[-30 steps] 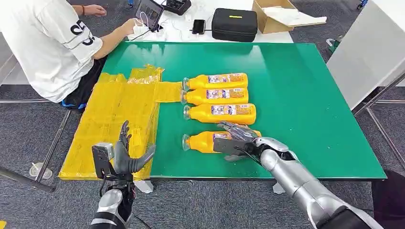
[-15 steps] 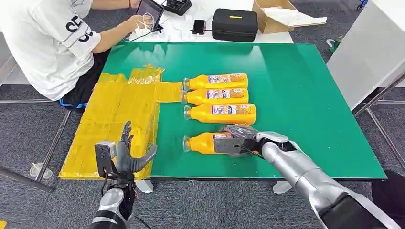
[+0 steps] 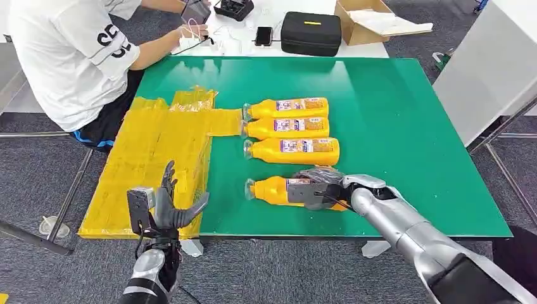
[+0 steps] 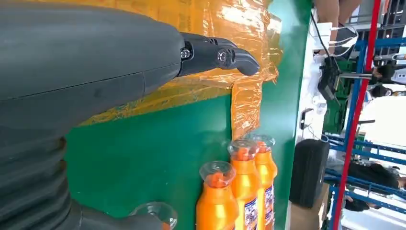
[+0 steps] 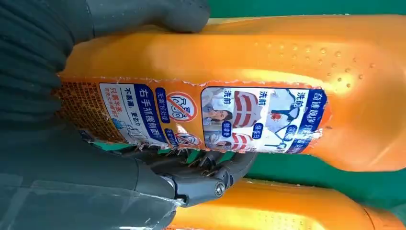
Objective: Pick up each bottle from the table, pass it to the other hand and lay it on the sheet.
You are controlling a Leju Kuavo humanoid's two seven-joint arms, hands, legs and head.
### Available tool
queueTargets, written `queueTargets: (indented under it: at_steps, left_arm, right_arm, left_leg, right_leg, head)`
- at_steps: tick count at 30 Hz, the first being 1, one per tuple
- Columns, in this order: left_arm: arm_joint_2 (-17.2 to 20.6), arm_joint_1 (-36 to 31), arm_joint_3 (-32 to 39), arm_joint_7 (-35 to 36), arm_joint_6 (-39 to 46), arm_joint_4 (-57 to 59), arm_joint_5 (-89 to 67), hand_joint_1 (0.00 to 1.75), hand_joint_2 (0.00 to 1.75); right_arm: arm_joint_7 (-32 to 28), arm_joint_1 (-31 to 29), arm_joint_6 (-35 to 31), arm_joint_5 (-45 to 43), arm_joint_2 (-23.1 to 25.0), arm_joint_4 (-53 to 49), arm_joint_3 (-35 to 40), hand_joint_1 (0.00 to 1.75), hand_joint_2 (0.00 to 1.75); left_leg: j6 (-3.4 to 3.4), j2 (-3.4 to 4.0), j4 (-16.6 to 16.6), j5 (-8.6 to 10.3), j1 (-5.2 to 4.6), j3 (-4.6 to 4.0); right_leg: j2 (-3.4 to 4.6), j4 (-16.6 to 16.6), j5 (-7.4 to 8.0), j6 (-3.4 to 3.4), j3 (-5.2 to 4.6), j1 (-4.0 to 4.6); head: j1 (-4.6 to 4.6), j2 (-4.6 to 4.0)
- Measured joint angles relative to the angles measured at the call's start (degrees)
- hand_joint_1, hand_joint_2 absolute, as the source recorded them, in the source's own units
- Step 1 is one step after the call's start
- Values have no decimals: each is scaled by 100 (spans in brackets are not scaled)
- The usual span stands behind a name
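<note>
So the right hand has its fingers and thumb wrapped around the nearest orange bottle, gripping it over the label. That bottle lies on its side on the green table, clear cap pointing toward the yellow sheet. In the right wrist view the thumb presses on one side of the bottle and the dark fingers curl in from the other, with the printed label between them.

3 more orange bottles lie side by side on the table just past the held one, caps toward the sheet too, the farthest 2 touching its edge strip.

The left hand sits over the near corner of the sheet, fingers spread and holding nothing.

A person in a white shirt sits at the far side of the sheet. Beyond the table there's a black case and a cardboard box.
</note>
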Motion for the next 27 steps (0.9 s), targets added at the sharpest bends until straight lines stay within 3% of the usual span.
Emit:
queueTargets:
  at_steps: [5, 10, 13, 19, 27]
  left_arm:
    - [0, -19, 0, 2, 0, 24, 7, 0, 175]
    - [-2, 20, -4, -13, 2, 20, 85, 0, 175]
    - [-7, 161, -2, -24, -24, -183, 238, 0, 175]
    - [-39, 257, -94, 114, -265, -678, 612, 0, 175]
    - [-37, 322, -363, 317, -546, -1335, 1066, 0, 175]
  right_arm:
    - [-90, 20, -127, -259, -72, -18, 59, 175, 175]
    - [-845, 837, -1628, -636, -64, -635, -510, 175, 175]
    - [-1631, 1817, -2859, -361, 578, -1524, -1449, 175, 175]
    - [-2479, 2620, -4602, 120, 1563, -2654, -2665, 175, 175]
    - [-2955, 3110, -4902, 30, 2159, -2957, -3505, 175, 175]
  left_leg:
    - [0, -2, 0, 0, 0, 1]
    - [0, -17, -1, -3, 4, -4]
    - [-10, 3, -2, -13, 13, -12]
    - [-22, -31, -3, -2, 35, -28]
    - [-15, -28, -3, 0, 15, -27]
  right_leg:
    - [-2, 0, 0, 0, 1, 0]
    - [-9, 1, -1, 1, 7, 6]
    - [3, 2, -2, -1, -13, 17]
    - [-21, 4, -13, -13, -19, 35]
    - [-22, 3, -7, -10, -19, 16]
  head:
    - [0, 0]
    - [2, 0]
    - [-7, 0]
    - [7, 0]
    - [2, 2]
